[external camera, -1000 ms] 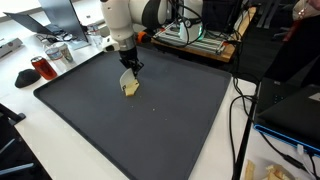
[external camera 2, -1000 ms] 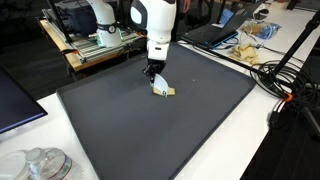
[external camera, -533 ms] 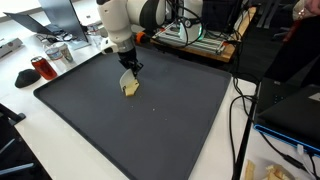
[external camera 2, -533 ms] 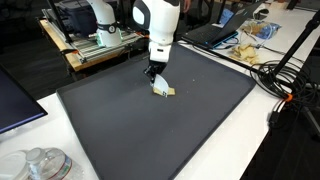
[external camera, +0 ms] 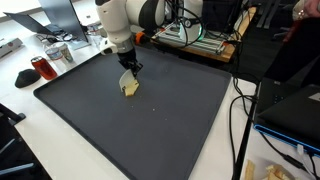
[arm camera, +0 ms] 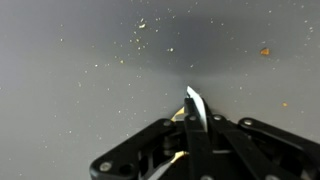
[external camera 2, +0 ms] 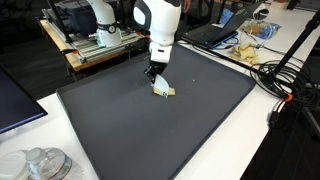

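Gripper (external camera: pixel 129 75) jaws clenched on thin white scrap (external camera: pixel 130 88), held edge-on, long axis approx. vertical, pointing down at dark tabletop (external camera: pixel 180 110), off-centre toward tabletop's arm-side edge, contact w/ tabletop unclear

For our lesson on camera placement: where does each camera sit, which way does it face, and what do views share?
Exterior view: raised beyond a mat corner, looking down across it; arm and gripper show.
Exterior view: raised, from a different side, looking down at the yellowish piece; arm and gripper show.
Wrist view: on the wrist, facing the mat; only fingers show.
Shared: all see the mat.
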